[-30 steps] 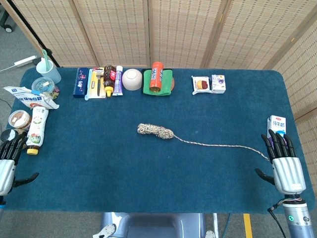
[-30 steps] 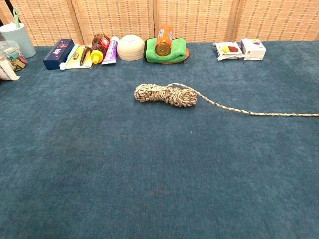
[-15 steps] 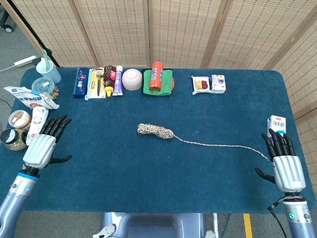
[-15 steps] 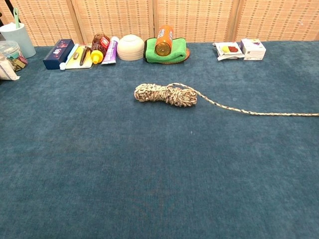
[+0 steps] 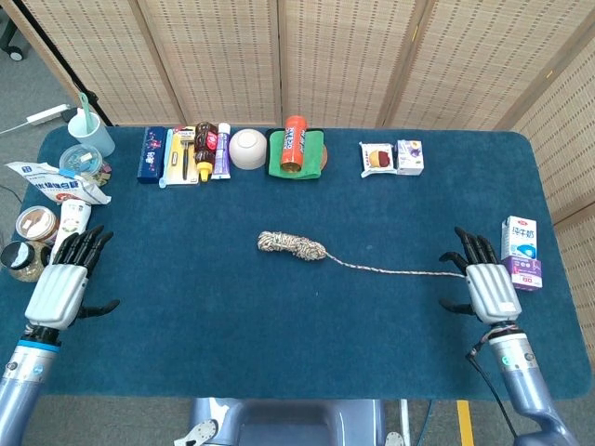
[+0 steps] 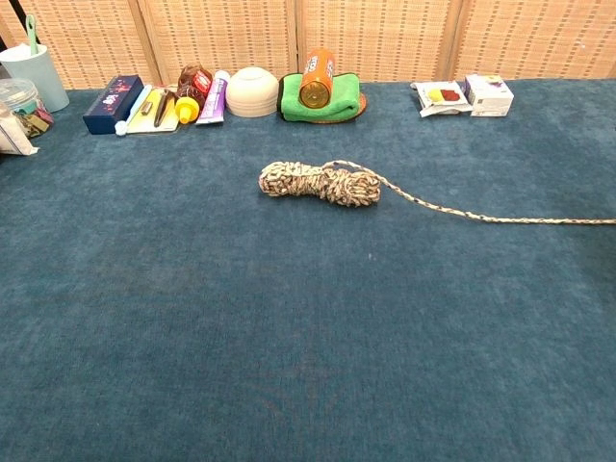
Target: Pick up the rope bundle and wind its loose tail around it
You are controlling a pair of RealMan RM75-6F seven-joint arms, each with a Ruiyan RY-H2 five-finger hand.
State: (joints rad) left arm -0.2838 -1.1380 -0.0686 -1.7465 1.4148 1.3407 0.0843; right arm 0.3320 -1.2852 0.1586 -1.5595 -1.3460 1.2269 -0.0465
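Note:
The rope bundle (image 5: 291,245) (image 6: 320,182) lies in the middle of the blue table, a mottled beige coil. Its loose tail (image 5: 390,270) (image 6: 481,216) runs off to the right along the cloth. My right hand (image 5: 484,284) hovers open over the far end of that tail, fingers spread, holding nothing. Far from the rope, my left hand (image 5: 61,285) floats open at the table's left edge. Neither hand appears in the chest view.
A milk carton (image 5: 521,252) stands just right of my right hand. Bottles and jars (image 5: 71,232) crowd the left edge by my left hand. Along the back sit boxes (image 5: 154,153), a white bowl (image 5: 248,149), an orange can on green cloth (image 5: 296,149) and snack packs (image 5: 392,157).
My right hand has moved left and forward onto the tail's end. My left hand moved inward over the table, then drifted back toward the left edge. The rope has not moved.

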